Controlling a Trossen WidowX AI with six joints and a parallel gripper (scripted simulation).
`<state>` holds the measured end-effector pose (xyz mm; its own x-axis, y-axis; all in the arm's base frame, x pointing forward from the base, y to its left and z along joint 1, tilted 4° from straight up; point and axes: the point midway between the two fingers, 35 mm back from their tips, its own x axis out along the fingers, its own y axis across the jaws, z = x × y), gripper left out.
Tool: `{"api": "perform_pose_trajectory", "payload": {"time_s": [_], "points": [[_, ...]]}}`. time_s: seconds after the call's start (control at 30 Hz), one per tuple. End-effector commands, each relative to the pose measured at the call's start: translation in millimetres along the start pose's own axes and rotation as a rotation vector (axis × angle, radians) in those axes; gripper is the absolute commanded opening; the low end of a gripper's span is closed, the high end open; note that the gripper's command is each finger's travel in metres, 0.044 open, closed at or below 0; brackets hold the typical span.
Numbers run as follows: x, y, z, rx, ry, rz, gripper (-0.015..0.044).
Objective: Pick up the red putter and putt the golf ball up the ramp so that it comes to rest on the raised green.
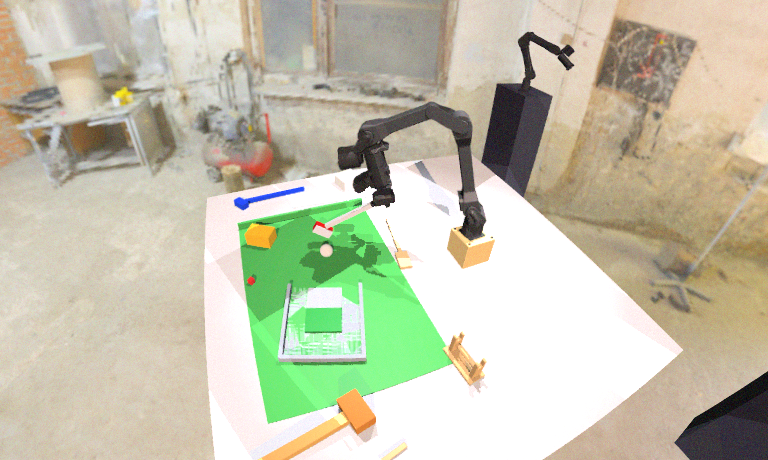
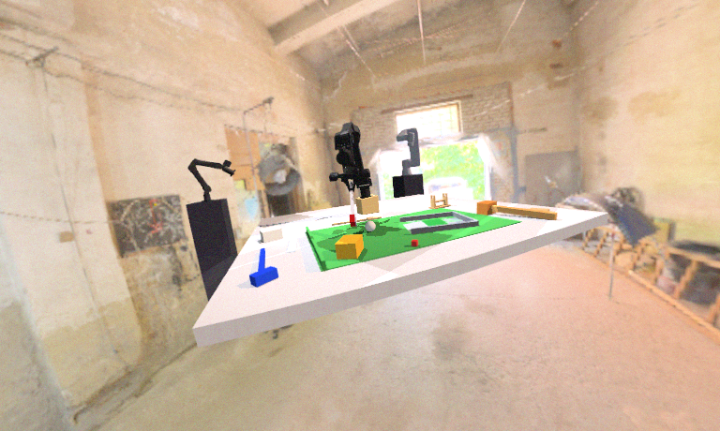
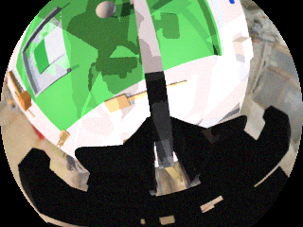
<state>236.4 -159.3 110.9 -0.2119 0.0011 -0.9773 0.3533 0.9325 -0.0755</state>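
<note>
red putter (image 1: 339, 220) hangs clamped beneath end effector (image 1: 382, 198).

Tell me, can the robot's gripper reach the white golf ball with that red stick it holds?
Probably yes. The gripper is shut on the red putter, whose head hangs just behind the golf ball, nothing between them.

Black gripper (image 1: 382, 197) clamping pale shaft of red putter (image 1: 322, 226); beyond the fingers, white golf ball (image 1: 325, 250), green mat (image 1: 396, 325), grey-walled raised green (image 1: 323, 320), orange block (image 1: 260, 235).
</note>
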Motion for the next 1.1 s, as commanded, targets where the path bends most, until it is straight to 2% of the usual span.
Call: {"api": "perform_pose_trajectory", "payload": {"time_s": [0.0, 0.4, 0.77, 1.07], "points": [[5.7, -0.6, 2.2, -0.001, 0.000, -0.003, 0.0000], [23.4, -0.5, 6.4, -0.001, 0.000, -0.003, 0.0000], [20.8, -0.7, 5.0, 0.004, 0.001, 0.000, 0.0000], [23.4, -30.0, 6.6, -0.001, 0.000, -0.006, 0.0000]]}}
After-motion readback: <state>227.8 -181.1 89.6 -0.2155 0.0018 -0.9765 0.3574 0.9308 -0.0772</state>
